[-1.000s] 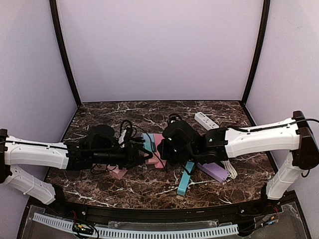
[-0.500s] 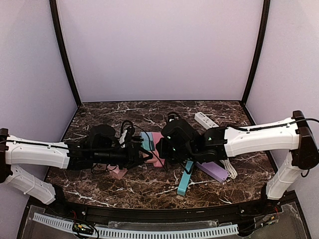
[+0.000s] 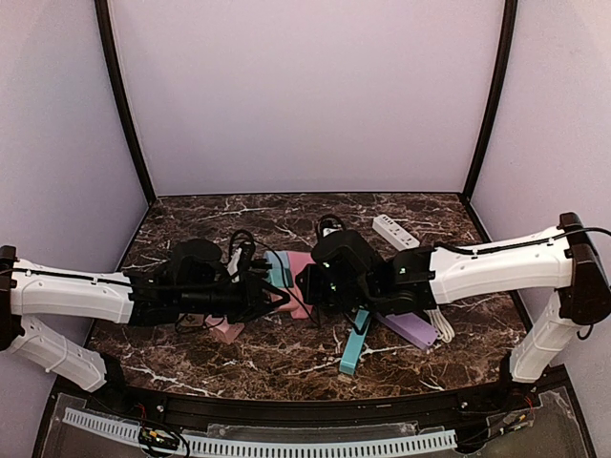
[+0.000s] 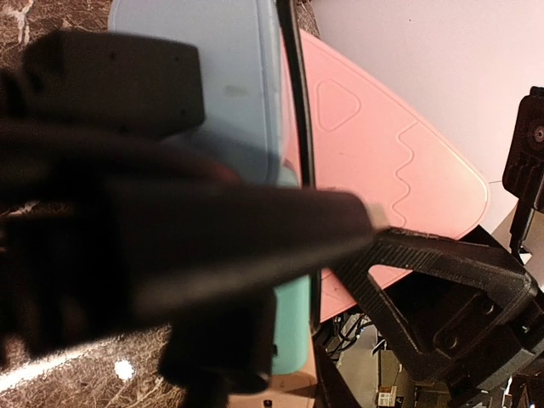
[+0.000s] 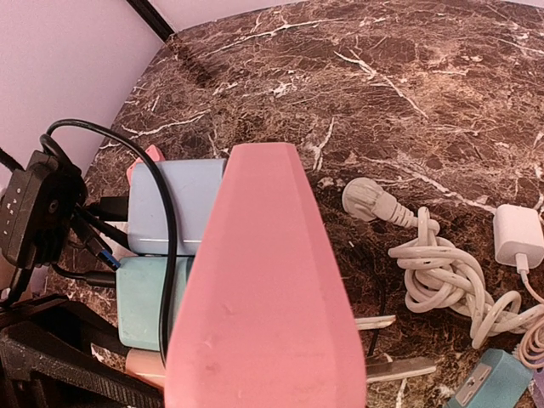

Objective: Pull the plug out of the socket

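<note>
Although the right gripper [image 3: 308,283] is clenched on the pink socket strip [image 5: 255,289] at mid-bench, I cannot tell whether the left gripper [image 3: 275,297] grasps the plug, hidden where the black cable [image 5: 167,223] meets the strip, so a pull may merely strain cable or wrench the strip loose.

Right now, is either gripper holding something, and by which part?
The right gripper holds the pink socket strip by the end nearest its wrist. The left gripper sits around the orange plug; grip unclear.

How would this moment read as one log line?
left fingers: at orange plastic block, grip unclear | right fingers: clamping long pink plastic block
</note>
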`<state>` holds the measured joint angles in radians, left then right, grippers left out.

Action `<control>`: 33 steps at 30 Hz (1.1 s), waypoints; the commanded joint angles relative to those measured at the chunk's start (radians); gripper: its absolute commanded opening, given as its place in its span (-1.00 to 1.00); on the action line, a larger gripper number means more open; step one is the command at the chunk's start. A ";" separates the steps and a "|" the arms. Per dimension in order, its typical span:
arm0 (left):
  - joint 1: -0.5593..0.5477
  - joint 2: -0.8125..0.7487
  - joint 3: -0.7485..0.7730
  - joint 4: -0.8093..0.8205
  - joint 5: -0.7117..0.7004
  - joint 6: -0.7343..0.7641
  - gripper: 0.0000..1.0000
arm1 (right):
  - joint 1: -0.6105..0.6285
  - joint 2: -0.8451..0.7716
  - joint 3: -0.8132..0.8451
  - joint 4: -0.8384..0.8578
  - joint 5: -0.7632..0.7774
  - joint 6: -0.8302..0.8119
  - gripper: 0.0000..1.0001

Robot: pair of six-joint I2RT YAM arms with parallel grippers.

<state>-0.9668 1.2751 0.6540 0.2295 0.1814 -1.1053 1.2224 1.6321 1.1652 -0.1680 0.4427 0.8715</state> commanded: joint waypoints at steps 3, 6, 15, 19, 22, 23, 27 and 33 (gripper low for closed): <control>0.001 -0.024 -0.024 -0.028 -0.015 0.027 -0.92 | -0.020 -0.080 -0.020 0.115 0.012 0.012 -1.00; 0.005 -0.036 -0.028 -0.029 0.007 0.052 -0.98 | -0.039 -0.095 -0.037 0.115 -0.009 0.032 -1.00; 0.017 -0.051 -0.036 -0.046 0.033 0.066 -0.99 | -0.060 -0.110 -0.049 0.137 -0.033 0.001 -1.00; 0.029 -0.042 -0.027 -0.044 0.052 0.058 -0.99 | -0.047 -0.108 -0.059 0.164 -0.017 -0.057 -1.00; 0.048 -0.037 -0.018 -0.041 0.071 0.054 -0.99 | -0.025 -0.103 -0.059 0.163 0.013 -0.120 -1.00; 0.052 -0.034 -0.016 -0.039 0.079 0.054 -0.99 | -0.019 -0.102 -0.058 0.164 0.021 -0.134 -1.00; 0.067 -0.029 -0.008 -0.029 0.103 0.055 -0.99 | 0.007 -0.100 -0.065 0.197 0.041 -0.192 -1.00; 0.087 -0.041 -0.009 -0.039 0.115 0.066 -0.99 | 0.034 -0.094 -0.066 0.206 0.060 -0.222 -1.00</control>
<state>-0.9070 1.2430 0.6514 0.2562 0.2752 -1.0504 1.2293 1.5742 1.0992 -0.0486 0.4721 0.7341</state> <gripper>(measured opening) 0.235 0.279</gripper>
